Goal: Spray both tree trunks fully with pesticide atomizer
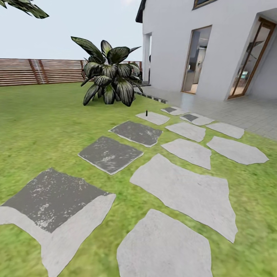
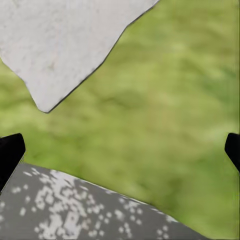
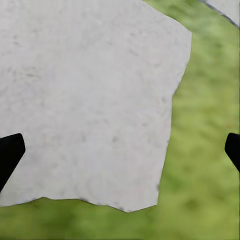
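Far ahead in the head view, the pesticide atomizer (image 1: 146, 113) stands as a tiny dark bottle at the edge of a pale stepping stone (image 1: 153, 117) on the lawn. Jagged dark green foliage (image 1: 27, 8) pokes in at the top left corner; its trunk is out of view. My left gripper (image 2: 120, 150) hangs open over grass between a dark speckled stone (image 2: 75, 210) and a pale stone (image 2: 60, 45). My right gripper (image 3: 120, 150) is open above a large pale stone (image 3: 90, 100), with nothing between the fingers of either one.
Stepping stones run in two rows, dark ones (image 1: 110, 154) on the left, pale ones (image 1: 188, 192) on the right. A short palm (image 1: 109, 79) grows beyond them. A brown slatted fence (image 1: 38, 71) closes the back; the white house (image 1: 200, 46) and tiled patio (image 1: 246, 113) lie right.
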Robot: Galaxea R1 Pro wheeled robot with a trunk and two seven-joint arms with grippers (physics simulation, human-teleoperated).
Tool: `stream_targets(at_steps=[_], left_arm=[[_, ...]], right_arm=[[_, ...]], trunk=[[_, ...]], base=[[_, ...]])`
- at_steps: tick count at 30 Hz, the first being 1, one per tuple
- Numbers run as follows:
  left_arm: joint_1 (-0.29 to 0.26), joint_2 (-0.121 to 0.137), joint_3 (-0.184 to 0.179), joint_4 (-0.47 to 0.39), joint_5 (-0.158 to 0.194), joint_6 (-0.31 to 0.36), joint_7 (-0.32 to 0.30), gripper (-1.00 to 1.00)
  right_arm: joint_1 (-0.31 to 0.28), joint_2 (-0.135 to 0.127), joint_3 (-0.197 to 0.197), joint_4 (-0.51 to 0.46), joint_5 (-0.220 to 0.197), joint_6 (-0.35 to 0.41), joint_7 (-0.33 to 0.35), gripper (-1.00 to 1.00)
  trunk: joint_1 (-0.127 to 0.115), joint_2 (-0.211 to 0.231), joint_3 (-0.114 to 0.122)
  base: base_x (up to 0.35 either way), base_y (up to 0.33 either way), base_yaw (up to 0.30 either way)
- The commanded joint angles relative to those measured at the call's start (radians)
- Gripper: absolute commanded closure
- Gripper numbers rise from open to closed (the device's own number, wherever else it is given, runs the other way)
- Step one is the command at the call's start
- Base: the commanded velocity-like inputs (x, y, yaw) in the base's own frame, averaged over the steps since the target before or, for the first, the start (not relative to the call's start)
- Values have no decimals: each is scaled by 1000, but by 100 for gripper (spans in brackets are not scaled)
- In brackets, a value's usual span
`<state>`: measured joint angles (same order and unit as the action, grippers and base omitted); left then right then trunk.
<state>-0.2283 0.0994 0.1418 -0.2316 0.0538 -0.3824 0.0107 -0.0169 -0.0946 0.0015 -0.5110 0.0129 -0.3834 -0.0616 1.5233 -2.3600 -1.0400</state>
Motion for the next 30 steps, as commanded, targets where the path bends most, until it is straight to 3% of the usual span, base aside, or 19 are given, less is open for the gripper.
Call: stream_targets(at_steps=[1, 30], left_arm=[[0, 0, 0, 0, 0, 0, 0, -100], [0, 2, 0, 0, 0, -1, 0, -100]], right_arm=[[0, 0, 0, 0, 0, 0, 0, -100], [0, -1, 0, 0, 0, 1, 0, -100]], trunk=[[0, 0, 0], [0, 0, 0]], base=[[339, 0, 0], [339, 0, 0]])
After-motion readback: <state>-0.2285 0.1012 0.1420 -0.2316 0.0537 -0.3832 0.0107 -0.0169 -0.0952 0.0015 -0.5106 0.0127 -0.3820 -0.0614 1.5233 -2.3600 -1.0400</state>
